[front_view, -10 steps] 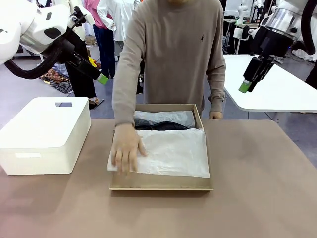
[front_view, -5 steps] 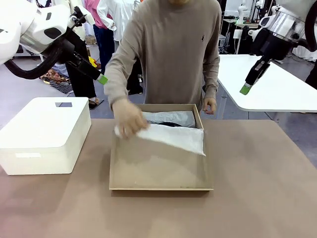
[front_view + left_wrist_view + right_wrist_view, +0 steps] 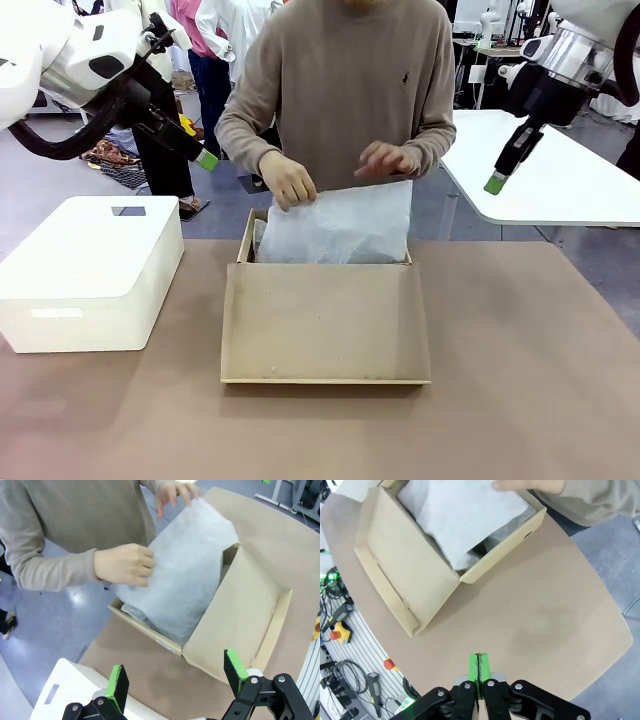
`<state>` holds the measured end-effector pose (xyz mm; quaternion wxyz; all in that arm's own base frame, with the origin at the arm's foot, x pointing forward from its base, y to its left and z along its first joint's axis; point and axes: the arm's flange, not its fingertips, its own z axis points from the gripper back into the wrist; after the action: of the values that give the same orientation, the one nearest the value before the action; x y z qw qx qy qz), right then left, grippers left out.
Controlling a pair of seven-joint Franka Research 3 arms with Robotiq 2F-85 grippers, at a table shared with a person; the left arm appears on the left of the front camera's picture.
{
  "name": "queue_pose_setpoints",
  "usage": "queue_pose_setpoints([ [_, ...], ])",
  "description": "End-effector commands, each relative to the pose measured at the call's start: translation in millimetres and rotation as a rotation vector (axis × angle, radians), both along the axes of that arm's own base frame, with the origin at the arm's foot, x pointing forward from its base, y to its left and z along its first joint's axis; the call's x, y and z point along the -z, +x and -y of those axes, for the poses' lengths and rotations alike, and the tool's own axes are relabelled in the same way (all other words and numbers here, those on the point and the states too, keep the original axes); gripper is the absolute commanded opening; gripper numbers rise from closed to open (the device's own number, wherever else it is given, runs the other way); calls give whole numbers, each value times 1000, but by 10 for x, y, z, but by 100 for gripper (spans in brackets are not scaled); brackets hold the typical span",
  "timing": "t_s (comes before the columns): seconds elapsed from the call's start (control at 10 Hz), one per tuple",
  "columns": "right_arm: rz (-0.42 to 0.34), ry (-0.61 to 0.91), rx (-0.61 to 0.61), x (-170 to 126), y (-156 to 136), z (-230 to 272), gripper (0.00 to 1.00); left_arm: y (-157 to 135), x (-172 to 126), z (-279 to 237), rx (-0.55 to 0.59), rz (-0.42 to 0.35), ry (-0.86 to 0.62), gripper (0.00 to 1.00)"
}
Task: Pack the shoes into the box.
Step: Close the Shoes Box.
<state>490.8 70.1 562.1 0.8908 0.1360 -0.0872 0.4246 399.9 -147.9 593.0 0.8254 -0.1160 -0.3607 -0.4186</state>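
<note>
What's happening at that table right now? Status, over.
Left hand open, aloft. Right hand shut, empty, aloft. Box open; person's hands holding tissue paper up over it, in the way.

Table [image 3: 520, 380]: box [image 3: 325, 320], white bin [image 3: 90, 270]

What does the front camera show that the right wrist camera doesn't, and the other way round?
Front: the left pincer raised beside the person, and a white table behind. Right wrist: cables on the ribbed metal surface beside the table. Both: the open cardboard box and white tissue paper held up by the person's hand.
</note>
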Motion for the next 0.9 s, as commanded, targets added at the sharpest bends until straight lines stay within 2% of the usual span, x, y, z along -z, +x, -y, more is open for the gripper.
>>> queue_pose_setpoints([
  [0.0, 3, 13, 5, -30, 3, 3, 0, 8, 13, -21, 19, 3, -14, 100],
  [0.3, 1, 0, 0, -4, 1, 0, 0, 8, 13, -21, 19, 3, -14, 100],
  [0.5, 44, 89, -149, 161, 87, 31, 0, 8, 13, -21, 19, 3, -14, 100],
  [0.6, 24, 133, -240, 256, 121, 61, 0, 8, 13, -21, 19, 3, -14, 100],
  [0.8, 46, 188, -420, 415, 144, 140, 0, 8, 13, -21, 19, 3, -14, 100],
])
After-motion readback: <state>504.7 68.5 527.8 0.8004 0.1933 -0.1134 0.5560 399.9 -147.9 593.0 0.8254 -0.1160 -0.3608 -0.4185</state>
